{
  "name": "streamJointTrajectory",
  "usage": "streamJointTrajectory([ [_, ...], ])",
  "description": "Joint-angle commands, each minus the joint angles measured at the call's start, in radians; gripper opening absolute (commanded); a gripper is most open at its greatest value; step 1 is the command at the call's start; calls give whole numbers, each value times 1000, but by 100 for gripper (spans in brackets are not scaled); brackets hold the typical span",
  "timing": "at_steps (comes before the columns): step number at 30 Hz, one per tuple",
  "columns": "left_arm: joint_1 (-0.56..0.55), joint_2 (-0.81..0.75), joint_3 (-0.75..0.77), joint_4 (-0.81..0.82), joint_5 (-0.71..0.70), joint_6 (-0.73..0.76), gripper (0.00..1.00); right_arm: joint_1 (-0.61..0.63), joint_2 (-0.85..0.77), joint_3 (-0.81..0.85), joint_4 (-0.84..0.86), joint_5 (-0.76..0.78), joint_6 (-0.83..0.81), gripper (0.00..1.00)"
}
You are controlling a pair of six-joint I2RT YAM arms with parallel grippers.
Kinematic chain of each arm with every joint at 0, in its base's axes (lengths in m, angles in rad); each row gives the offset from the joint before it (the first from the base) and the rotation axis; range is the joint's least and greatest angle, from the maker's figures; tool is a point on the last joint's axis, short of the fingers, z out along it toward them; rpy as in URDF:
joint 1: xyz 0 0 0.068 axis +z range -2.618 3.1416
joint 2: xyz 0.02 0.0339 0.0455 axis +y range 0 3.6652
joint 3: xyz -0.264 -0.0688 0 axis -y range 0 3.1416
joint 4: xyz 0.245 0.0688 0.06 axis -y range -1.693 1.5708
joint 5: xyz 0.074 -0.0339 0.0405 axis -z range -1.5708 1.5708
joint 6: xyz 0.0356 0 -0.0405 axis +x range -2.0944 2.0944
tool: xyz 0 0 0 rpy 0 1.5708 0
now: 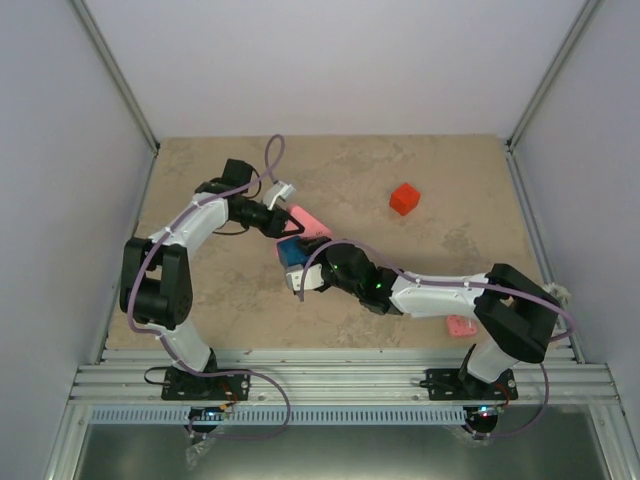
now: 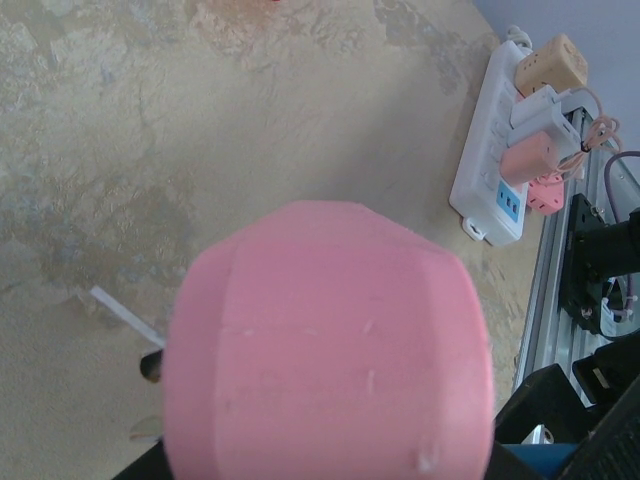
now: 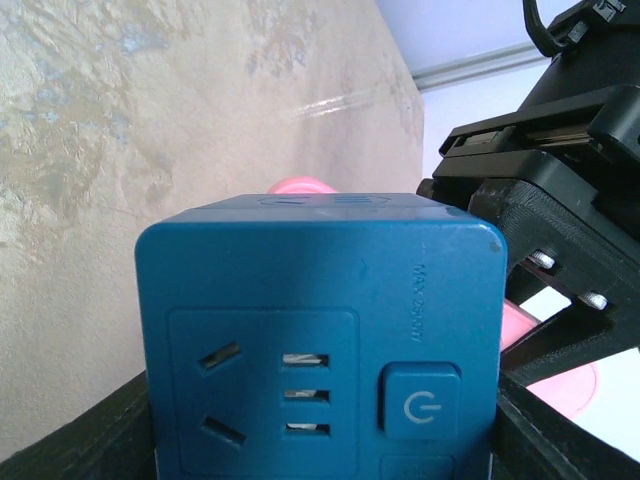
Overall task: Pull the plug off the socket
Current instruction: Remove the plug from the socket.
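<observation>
A long white power strip (image 2: 482,150), lies by the metal rail at the right of the left wrist view. Tan (image 2: 551,64), white and pink (image 2: 536,157) cube plugs sit on it. In the top view my right arm hides it. My left gripper (image 1: 278,214) is shut on the socket, a pink triangular block (image 1: 308,222), which fills its wrist view (image 2: 330,350). My right gripper (image 1: 302,270) is shut on a blue outlet cube (image 1: 292,252) with a power button (image 3: 320,330), its black fingers (image 3: 115,435) on both sides. The blue cube touches the pink block.
A red cube (image 1: 404,198) sits on the table at the back right. A pink piece (image 1: 460,325) shows under my right arm near the front rail (image 1: 340,375). Grey walls close the left, right and back. A thin white strip (image 2: 125,315) lies on the table.
</observation>
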Motion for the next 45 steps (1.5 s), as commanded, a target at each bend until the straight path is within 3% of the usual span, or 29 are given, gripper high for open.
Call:
streamJointTrajectory([
  [1, 41, 0, 25, 21, 2, 8, 0, -8, -34, -30, 34, 79, -21, 1],
  [9, 41, -38, -10, 90, -81, -36, 0, -11, -29, 100, -286, -43, 63, 1],
  [21, 39, -42, -17, 102, -88, -44, 0, -107, -62, 123, -424, -210, 90, 1],
  [29, -2, -70, -32, 138, -188, -68, 0, -106, -4, 257, -564, -211, 136, 1],
  [38, -17, -67, -36, 151, -216, -68, 0, -42, 39, 261, -535, -65, 106, 1],
  [45, -14, -61, -29, 134, -176, -59, 0, -22, -7, 202, -417, -21, 85, 1],
])
